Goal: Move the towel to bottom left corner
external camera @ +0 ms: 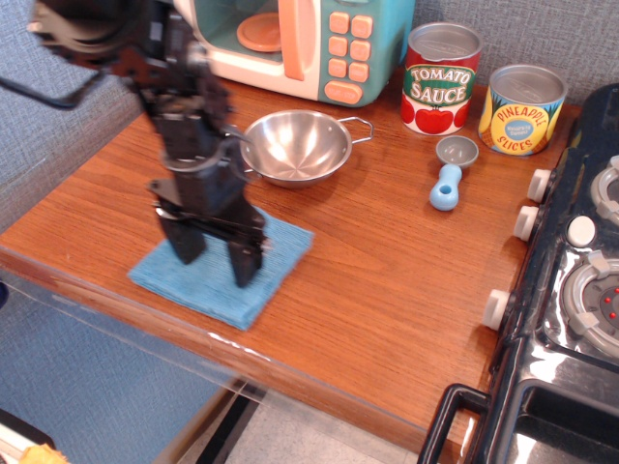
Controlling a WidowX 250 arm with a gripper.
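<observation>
**A:** One arm, coming in from the upper left, reached steeply down so that its black gripper (213, 253) pointed almost straight at the counter. How did the jaws stand?

**B:** Spread apart, one finger (188, 241) on the left part of the towel (224, 268) and the other further right and nearer the front. Both tips pressed down onto the cloth; whether they pinched any of it I could not tell.

**A:** And the towel itself?

**B:** It lay flat, a light-blue terry square turned like a diamond, on the left half of the wooden countertop (387, 271). Its front corner sat just beside the rounded front edge. Bare wood remained between its left corner and the bottom left corner (24, 253) of the counter.

**A:** What stood behind it?

**B:** A steel bowl (295, 147) with wire handles, near the towel's back corner but apart from it. Behind that stood a teal toy microwave (319, 43).

**A:** Further right?

**B:** A broad open stretch of wood in the middle. Then a blue-handled measuring spoon (449, 174), a tomato sauce can (441, 77) and a pineapple slices can (522, 108) along the back wall. The black toy stove (571, 290) closed off the right edge.
</observation>
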